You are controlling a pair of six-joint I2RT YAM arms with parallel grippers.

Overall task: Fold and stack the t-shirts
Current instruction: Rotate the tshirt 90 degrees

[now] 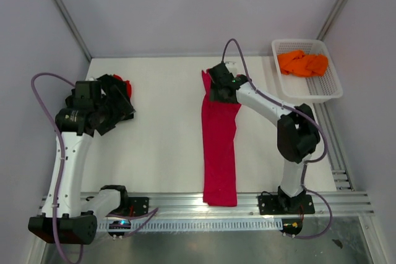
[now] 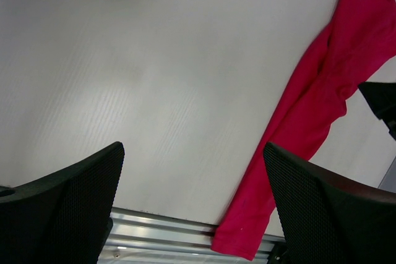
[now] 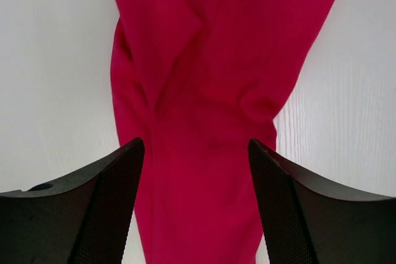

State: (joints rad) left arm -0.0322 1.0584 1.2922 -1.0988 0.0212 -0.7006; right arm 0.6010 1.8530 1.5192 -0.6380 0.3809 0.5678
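While the right tool (image 3: 195, 141) hangs with jaws well apart over the 12 o'clock end of the crimson t-shirt (image 1: 219, 146), that garment lies as a long narrow strip on the surface (image 1: 161, 153), reaching 6 o'clock. Left tool (image 2: 193, 146), at 9 o'clock, stands wide and empty. Orange t-shirt (image 1: 303, 63) lies in the basket (image 1: 322, 88) at 1 o'clock.

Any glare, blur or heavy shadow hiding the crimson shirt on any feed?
Top external: even soft light, crimson t-shirt sharp, no hard shadows. Left wrist: table bright with a mild sheen, nothing blown out, shirt edge crisp. Right wrist: shirt somewhat blurred, folds shown by soft shading, red strongly saturated.
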